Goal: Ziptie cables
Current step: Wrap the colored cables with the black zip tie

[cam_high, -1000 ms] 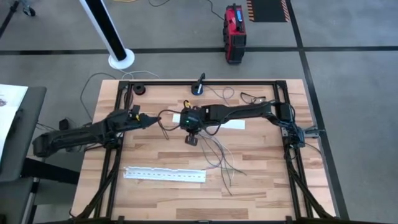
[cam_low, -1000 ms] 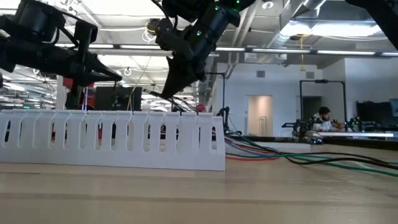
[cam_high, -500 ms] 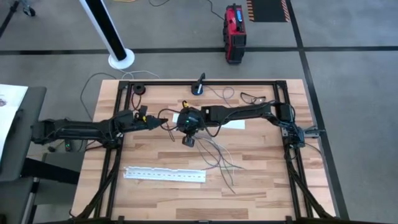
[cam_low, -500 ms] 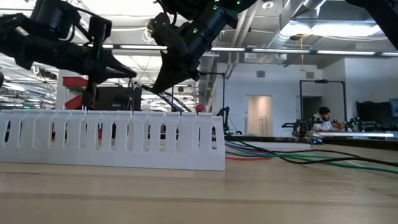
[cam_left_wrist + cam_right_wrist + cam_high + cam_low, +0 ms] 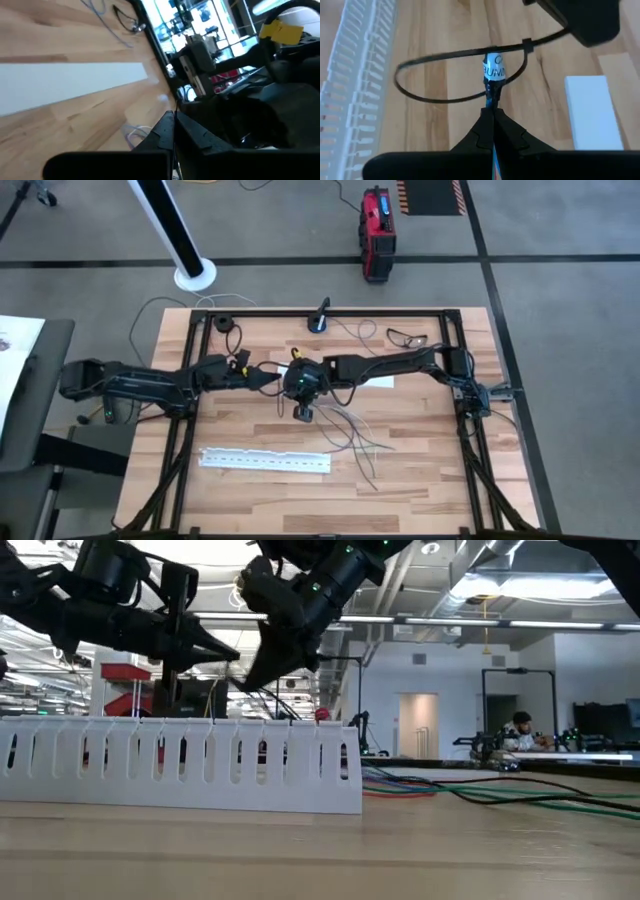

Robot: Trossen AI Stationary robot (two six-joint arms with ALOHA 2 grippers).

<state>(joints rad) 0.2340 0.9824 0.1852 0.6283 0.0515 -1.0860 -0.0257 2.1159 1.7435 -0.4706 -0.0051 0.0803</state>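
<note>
The cables (image 5: 350, 435) are a straggly bunch of thin wires trailing over the table's middle. My right gripper (image 5: 284, 378) is shut on them near their labelled end (image 5: 493, 70). A black zip tie (image 5: 445, 80) forms a wide loop around that end. Just to its left, my left gripper (image 5: 266, 377) is shut on the zip tie's tail. In the low view both grippers (image 5: 232, 654) (image 5: 251, 686) hang above the table behind the white strip. My left gripper pinches the zip tie's tail (image 5: 555, 34) between its two fingers, past the tie's head (image 5: 526, 44), coming level from the table's left. The tie is clear of the table. My right gripper pinches the cable bunch just behind its white label (image 5: 493, 91), slanting down from the table's right. The labelled end sticks out past the fingertips, lifted clear, and the rest trails onto the table (image 5: 360, 455).
A long white perforated strip (image 5: 265, 461) lies near the front edge. A flat white strip (image 5: 378, 380) lies under the right arm. Glasses (image 5: 405, 337) and a small blue-black device (image 5: 318, 320) sit at the far edge. A person (image 5: 520, 730) sits in the room behind.
My left gripper has moved toward the table's right, closing on my right gripper, and risen a little. My right gripper has shifted slightly toward the table's left, drawing the cables' held end with it. Both have stayed shut.
</note>
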